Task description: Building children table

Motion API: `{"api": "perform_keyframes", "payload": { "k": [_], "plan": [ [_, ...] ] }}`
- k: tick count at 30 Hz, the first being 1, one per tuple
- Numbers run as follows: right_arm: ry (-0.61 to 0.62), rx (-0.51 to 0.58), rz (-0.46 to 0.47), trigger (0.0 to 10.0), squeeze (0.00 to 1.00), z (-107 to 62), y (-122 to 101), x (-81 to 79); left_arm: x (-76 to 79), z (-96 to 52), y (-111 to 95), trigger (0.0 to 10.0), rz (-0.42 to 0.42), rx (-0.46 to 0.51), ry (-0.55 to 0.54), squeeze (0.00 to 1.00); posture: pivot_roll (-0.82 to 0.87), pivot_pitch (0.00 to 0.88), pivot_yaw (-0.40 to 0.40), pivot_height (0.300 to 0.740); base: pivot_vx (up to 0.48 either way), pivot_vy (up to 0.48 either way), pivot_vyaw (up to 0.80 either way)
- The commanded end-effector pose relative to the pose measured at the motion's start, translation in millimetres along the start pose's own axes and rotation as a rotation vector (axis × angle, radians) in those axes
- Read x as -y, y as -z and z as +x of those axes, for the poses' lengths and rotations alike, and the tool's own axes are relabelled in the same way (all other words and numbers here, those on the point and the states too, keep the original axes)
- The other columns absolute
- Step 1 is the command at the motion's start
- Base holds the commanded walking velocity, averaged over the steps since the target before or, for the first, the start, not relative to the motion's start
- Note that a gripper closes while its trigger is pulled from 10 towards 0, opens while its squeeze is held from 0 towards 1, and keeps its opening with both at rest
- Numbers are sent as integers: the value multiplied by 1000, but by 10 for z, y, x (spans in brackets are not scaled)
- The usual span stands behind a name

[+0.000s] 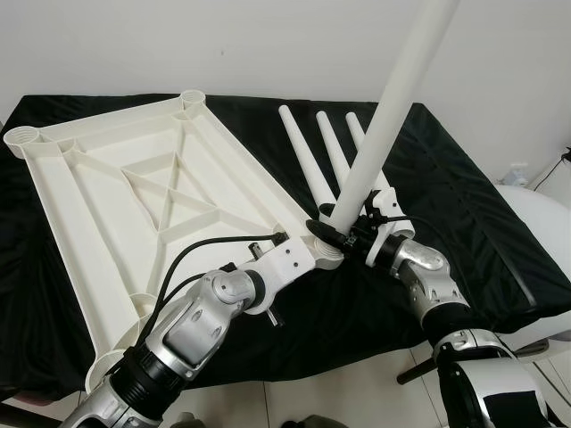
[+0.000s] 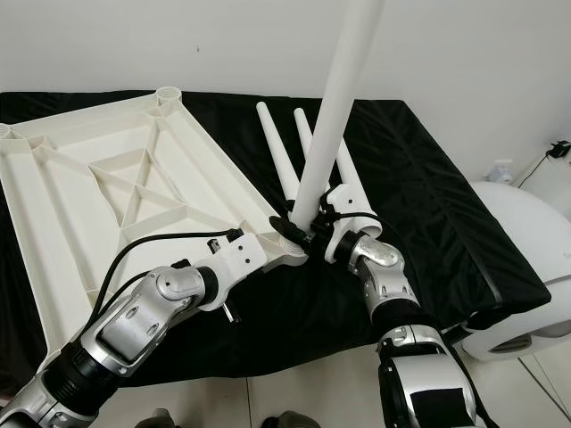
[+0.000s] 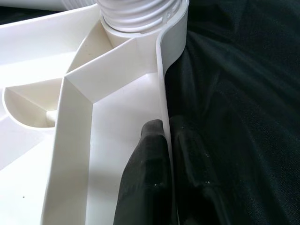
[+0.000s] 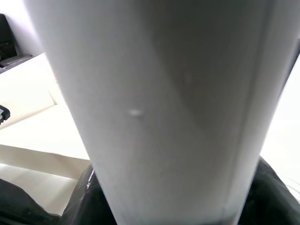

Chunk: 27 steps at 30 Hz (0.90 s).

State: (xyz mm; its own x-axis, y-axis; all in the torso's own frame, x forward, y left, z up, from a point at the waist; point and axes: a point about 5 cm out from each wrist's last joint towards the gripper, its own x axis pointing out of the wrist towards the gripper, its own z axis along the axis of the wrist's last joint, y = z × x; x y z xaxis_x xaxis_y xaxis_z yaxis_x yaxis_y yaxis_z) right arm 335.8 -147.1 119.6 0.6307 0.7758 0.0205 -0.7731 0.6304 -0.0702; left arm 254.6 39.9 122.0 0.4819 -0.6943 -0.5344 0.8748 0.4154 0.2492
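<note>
at left of frame the upturned tabletop (image 1: 134,178) lies on black cloth (image 1: 464,205); our left gripper (image 3: 164,154) pinches its rim to steady it, while our right gripper (image 1: 352,234) clasps the leg (image 1: 384,116) upright into the corner socket (image 3: 136,14); spare legs (image 1: 312,152) wait behind

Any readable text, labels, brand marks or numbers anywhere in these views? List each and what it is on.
None can be read.
Tabletop: plain white ribbed plastic, no marking.
Held leg and three spare legs: plain white, no print.
Black cloth: no label.
Left gripper, shut on the tabletop's rim, and right gripper, shut on the leg: no lettering visible.
</note>
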Motion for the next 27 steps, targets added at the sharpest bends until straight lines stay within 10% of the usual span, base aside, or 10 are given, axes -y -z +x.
{"api": "perform_keyframes", "payload": {
  "k": [1, 27],
  "plan": [
    [23, -23, 52, 10000, 0, -28, 104, -44, 162, 57, 39, 10000, -3, -5, 102, 0, 35, 0, -113, 740, 0, 0, 0],
    [594, 73, 132, 10000, 0, 329, -43, -354, 193, 52, 59, 10000, -4, -13, 113, 0, 34, 0, -112, 740, 0, 0, 0]
  ]
}}
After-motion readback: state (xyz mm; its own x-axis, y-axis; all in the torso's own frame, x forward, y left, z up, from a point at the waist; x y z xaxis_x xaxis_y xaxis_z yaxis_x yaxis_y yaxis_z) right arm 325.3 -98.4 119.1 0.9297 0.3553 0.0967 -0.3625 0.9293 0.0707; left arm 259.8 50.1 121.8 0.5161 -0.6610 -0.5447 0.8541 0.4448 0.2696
